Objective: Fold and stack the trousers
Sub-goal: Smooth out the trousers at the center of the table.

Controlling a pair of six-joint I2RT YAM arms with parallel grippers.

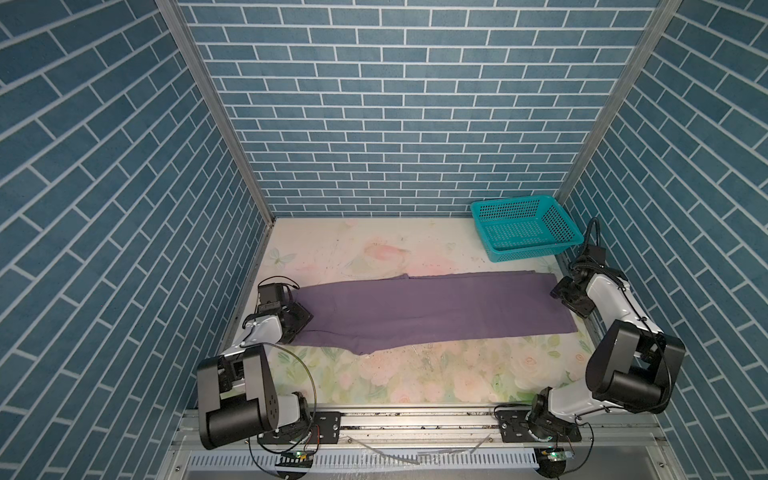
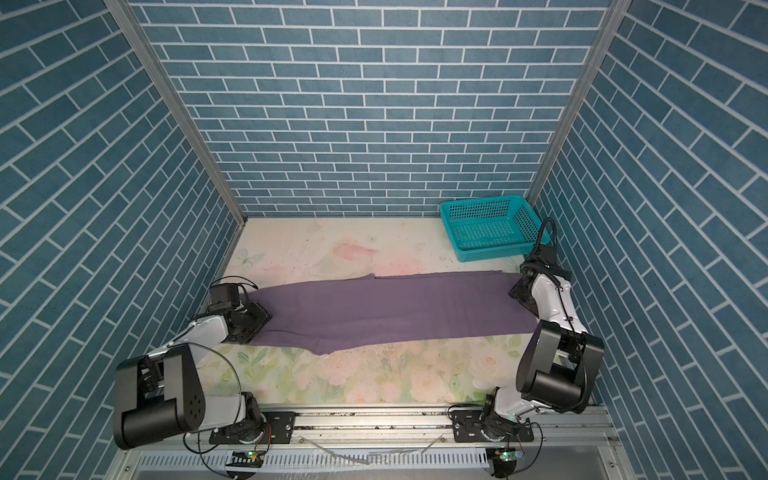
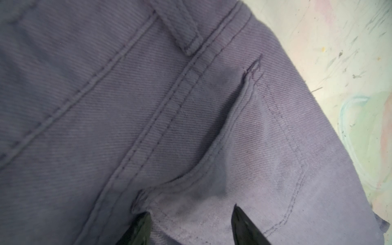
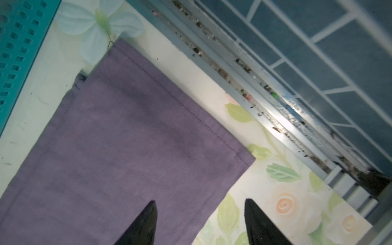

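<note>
The floral-printed table [image 1: 415,374] was scuffed and speckled with dark marks, and blue brick-patterned walls [image 1: 395,104] closed it in on three sides, with a metal rail [image 1: 415,422] along the open side. There were two arms, one pair of trousers and one basket. Farthest from the teal mesh basket [image 1: 519,232], the left arm [image 1: 257,332] reached down to the waist end of the purple trousers [image 1: 436,311], which lay flat in one long band stretching away to the basket's left, nearer the rail than the basket and apart from it. The left gripper [image 3: 192,220] had its jaws parted over the cloth beside a pocket opening [image 3: 233,127] and a belt loop [image 3: 180,31], clamping nothing. Close by the basket, the right arm [image 1: 611,299] bent over the hem end, and the right gripper [image 4: 200,212] also stood parted and empty (one finger over the fabric, one over the printed roses). In both top views the fingertips of either gripper were hidden behind the wrist housings, the waist was partly covered by the left one, and part of the hem sat behind the right arm. The left wrist view was blurred towards its edges.
</note>
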